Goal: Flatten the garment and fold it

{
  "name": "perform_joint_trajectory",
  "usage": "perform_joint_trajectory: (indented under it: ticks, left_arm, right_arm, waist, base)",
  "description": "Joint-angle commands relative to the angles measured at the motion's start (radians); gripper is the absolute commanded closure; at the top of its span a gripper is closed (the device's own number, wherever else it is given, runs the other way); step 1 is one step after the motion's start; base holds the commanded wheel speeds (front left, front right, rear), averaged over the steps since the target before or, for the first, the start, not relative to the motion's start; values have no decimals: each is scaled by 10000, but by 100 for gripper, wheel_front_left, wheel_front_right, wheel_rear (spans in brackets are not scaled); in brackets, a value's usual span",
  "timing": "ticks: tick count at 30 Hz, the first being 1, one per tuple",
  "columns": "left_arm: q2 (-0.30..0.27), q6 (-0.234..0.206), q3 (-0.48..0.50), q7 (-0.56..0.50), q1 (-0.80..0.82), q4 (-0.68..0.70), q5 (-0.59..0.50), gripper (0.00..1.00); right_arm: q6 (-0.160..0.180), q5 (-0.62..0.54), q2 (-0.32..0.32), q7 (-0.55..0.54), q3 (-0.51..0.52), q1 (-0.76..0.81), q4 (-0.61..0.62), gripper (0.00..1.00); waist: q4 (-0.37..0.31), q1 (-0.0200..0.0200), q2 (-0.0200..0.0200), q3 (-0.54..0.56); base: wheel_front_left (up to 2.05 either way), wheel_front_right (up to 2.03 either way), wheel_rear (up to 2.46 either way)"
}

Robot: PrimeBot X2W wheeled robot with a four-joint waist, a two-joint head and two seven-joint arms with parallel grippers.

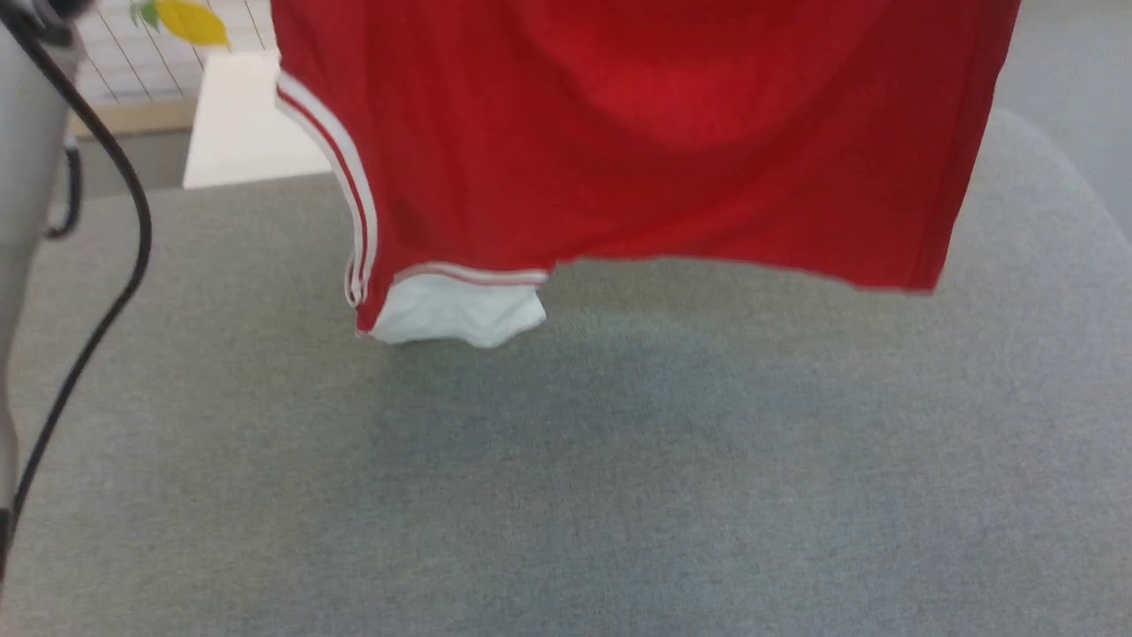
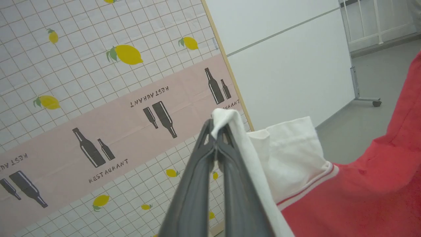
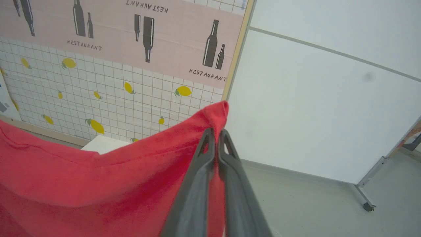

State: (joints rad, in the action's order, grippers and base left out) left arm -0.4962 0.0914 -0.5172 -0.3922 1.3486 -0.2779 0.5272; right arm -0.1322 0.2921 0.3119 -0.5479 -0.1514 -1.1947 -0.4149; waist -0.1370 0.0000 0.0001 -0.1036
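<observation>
Pinched a white sleeve fold of the garment (image 1: 637, 141) in the left gripper (image 2: 217, 130), jaws fully closed. Clamped a red edge likewise in the right gripper (image 3: 216, 133). Held the cloth hanging below both, straight hem and striped sleeve band over open grey table (image 1: 566, 495). Faced, beyond the fingertips, lemon-print screen (image 2: 98, 79) and white panel (image 3: 312, 105).

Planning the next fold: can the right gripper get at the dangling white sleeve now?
Probably not: the right gripper is shut on the red jersey, and the white sleeve hangs low at its left side.
</observation>
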Motion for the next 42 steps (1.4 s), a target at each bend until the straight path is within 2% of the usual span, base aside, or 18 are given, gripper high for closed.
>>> perform_joint_trajectory:
  ticks: [1, 5, 8, 14, 17, 23, 30, 36, 40, 42]
  left_arm:
    - [-5, -104, -2, 261, 407, 19, -222, 100]
    - [36, -465, 38, 1538, 1256, -240, -1124, 100]
    - [152, -640, 107, 2510, 1783, -669, -1521, 100]
    - [298, -512, -18, 3507, 3406, -1448, -2174, 100]
    - [360, -249, -163, 3922, 4039, -1773, -2316, 100]
    - [317, 103, -588, 4747, 4285, -2149, -2435, 100]
    - [119, 273, -936, 5529, 3385, -1925, -2072, 100]
    - [-224, 336, -1614, 5747, 1669, -646, -1777, 100]
    - [-558, 74, -1948, 5448, -202, 647, -1417, 100]
    - [-720, -279, -2057, 5282, -1350, 1409, -1148, 100]
  right_arm:
    - [15, 39, 81, 107, -27, -314, -29, 100]
    - [15, 72, 40, 781, 74, -952, -257, 100]
    - [15, -190, -76, 1536, 48, -1384, -658, 100]
    - [15, -666, -10, 2798, -159, -2774, -1657, 100]
    - [15, -688, 211, 3196, -448, -3254, -1950, 100]
    - [15, -582, 734, 4150, -1110, -3657, -2349, 100]
    - [15, 31, 1330, 5225, -2388, -3333, -2335, 100]
    - [15, 1457, 2246, 5805, -3459, -2023, -1295, 100]
    - [15, 2363, 3074, 6077, -3536, -349, -103, 100]
    - [15, 2679, 3444, 6153, -3379, 689, 468, 100]
  waist:
    - [-174, 0, -1, -984]
    - [-362, 0, -1, -2181]
    - [-488, 0, -1, -2626]
    - [-322, 0, -1, -3634]
    - [-151, 0, -1, -4124]
    - [209, 0, -1, -5000]
    - [499, 0, -1, -5653]
    - [786, 0, -1, -5628]
    - [978, 0, -1, -5226]
    - [1034, 0, -1, -4976]
  base:
    - [0, 0, 0]
    - [0, 0, 0]
    - [0, 0, 0]
    - [0, 0, 0]
    - [0, 0, 0]
    - [0, 0, 0]
    - [0, 0, 0]
    - [0, 0, 0]
    - [0, 0, 0]
    - [0, 0, 0]
